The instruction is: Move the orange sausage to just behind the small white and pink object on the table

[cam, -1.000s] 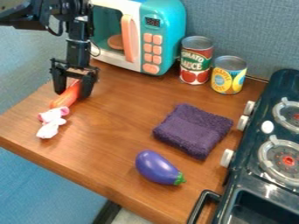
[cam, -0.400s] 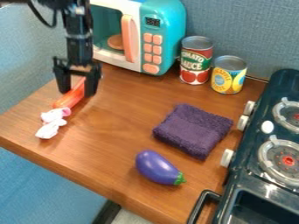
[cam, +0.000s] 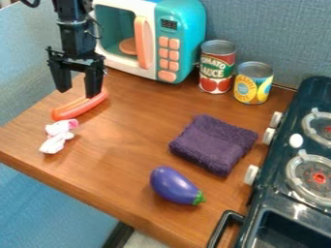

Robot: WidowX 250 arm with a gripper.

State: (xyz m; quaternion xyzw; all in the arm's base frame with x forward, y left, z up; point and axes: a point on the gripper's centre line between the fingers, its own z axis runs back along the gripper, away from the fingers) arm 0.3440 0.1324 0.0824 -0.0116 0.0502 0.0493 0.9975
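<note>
The black gripper (cam: 78, 91) is opened pretty wide, fingers spread, so it's basically in a released state. It's hung at the counter's upper left, right by the long orange toy (cam: 80, 106) lying on the wood. One fingertip is lined up with the toy's upper end, but whether it's touched can't really be told. A small white-and-pink toy (cam: 58, 136) is seen just beside the orange one's lower end.

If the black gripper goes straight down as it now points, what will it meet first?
Probably the orange-red sausage-shaped toy, just below the gripper in the picture. Depth is unclear, so it could instead meet the wooden tabletop beside it.
</note>
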